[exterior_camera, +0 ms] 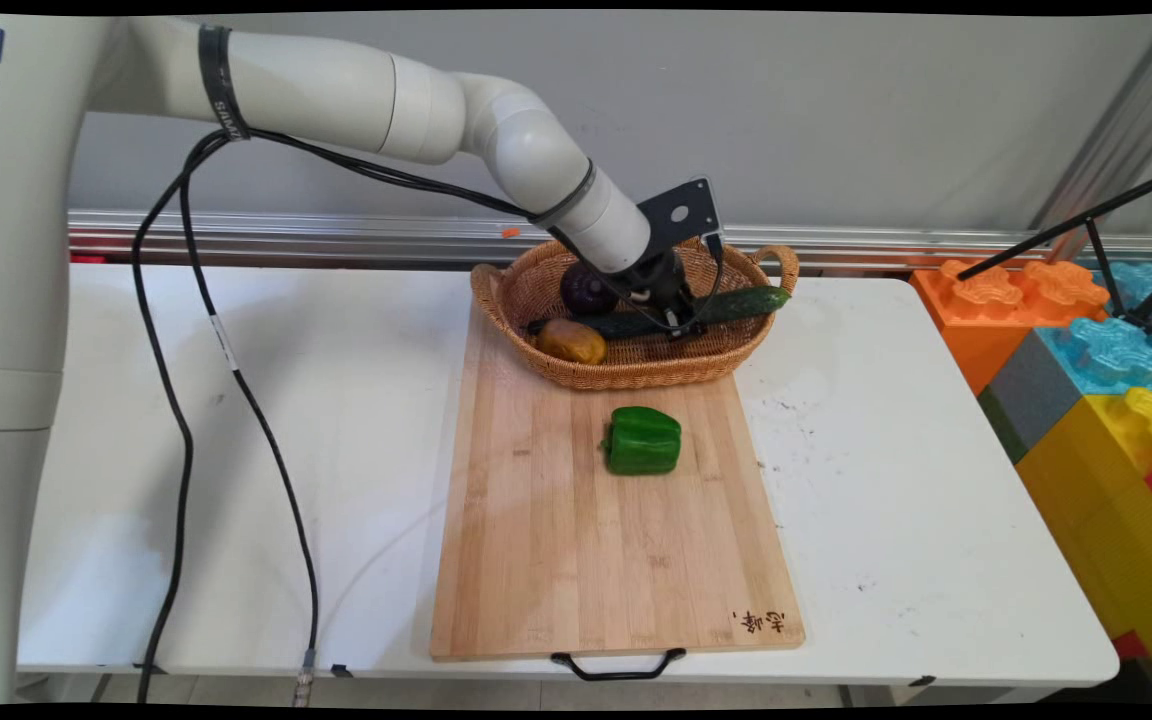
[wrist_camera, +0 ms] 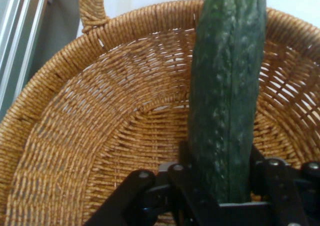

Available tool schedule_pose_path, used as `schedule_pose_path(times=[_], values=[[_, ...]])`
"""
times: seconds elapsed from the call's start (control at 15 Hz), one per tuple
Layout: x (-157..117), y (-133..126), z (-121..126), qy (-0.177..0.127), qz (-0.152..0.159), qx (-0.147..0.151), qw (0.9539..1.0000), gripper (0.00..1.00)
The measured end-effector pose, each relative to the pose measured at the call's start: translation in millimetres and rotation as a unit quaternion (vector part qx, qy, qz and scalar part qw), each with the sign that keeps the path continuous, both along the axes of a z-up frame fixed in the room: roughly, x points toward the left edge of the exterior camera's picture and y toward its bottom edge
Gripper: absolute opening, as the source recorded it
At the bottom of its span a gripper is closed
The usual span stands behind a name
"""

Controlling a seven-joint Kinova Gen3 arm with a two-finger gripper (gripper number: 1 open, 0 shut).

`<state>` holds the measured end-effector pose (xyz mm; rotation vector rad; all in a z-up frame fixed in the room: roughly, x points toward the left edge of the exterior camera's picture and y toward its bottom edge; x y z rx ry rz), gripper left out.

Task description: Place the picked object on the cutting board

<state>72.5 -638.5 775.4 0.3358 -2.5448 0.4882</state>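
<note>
Gripper [exterior_camera: 678,318] is down inside the wicker basket [exterior_camera: 636,375] at the far end of the cutting board [exterior_camera: 616,540], closed around the cucumber [exterior_camera: 751,302] – which lies across the basket, its right end over the rim. Cucumber isn't lifted; it sits in the basket. Green pepper [exterior_camera: 643,440] lies on the board, just near of the basket. Main view also shows a purple onion [exterior_camera: 586,287] and a potato [exterior_camera: 572,342] in the basket's left part – hand view misses these, but shows the cucumber [wrist_camera: 227,96] clamped in the linkage above the weave [wrist_camera: 100,136].
</note>
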Motion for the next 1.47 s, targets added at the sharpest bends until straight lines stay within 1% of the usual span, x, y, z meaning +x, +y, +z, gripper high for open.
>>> schedule_pose_path(times=[0.27, 0.47, 0.53, 0.67, 0.93, 1.13, 1.27, 1.4, 1.47], values=[[-2.3, 10.7, 3.8, -0.002, 0.003, 0.005, 1.0000, 0.00], [-5.1, 26.1, 16.5, -0.015, 0.022, 0.006, 0.9996, 0.00], [-7.8, 30.9, 25.3, -0.020, 0.026, 0.002, 0.9995, 0.00], [-15.1, 42.3, 57.4, -0.029, 0.032, -0.020, 0.9989, 0.00], [-33.0, 61.9, 117.5, -0.040, 0.027, -0.061, 0.9969, 0.00], [-41.4, 74.2, 142.8, -0.044, 0.024, -0.072, 0.9961, 0.00], [-47.9, 89.8, 161.2, -0.044, 0.025, -0.066, 0.9965, 0.00], [-53.9, 111.4, 172.7, -0.042, 0.033, -0.043, 0.9977, 0.00], [-57.6, 125.5, 176.0, -0.041, 0.039, -0.023, 0.9981, 0.00]])
